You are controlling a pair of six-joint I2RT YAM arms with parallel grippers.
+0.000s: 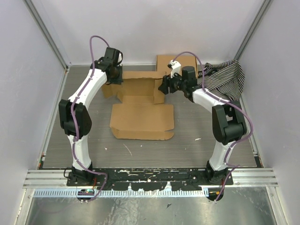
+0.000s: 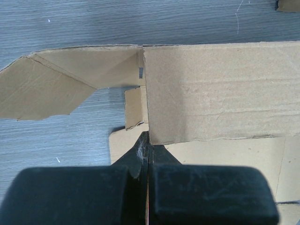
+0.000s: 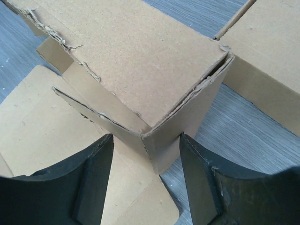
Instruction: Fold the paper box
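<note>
The paper box (image 1: 142, 115) lies mid-counter (image 1: 98, 140), half-formed, with its near panel flat and its far walls raised. The left pincer (image 2: 146, 145), closed on nothing, tips against the box's left wall edge. The right pincer (image 3: 146, 145) gapes astride the box's right corner. Wall-setting seems in hand; next, pinch that ragged corner square. Behind the box crowd a flat carton (image 1: 180, 60) and striped cloth (image 1: 229, 77); bare counter shows nearer.
</note>
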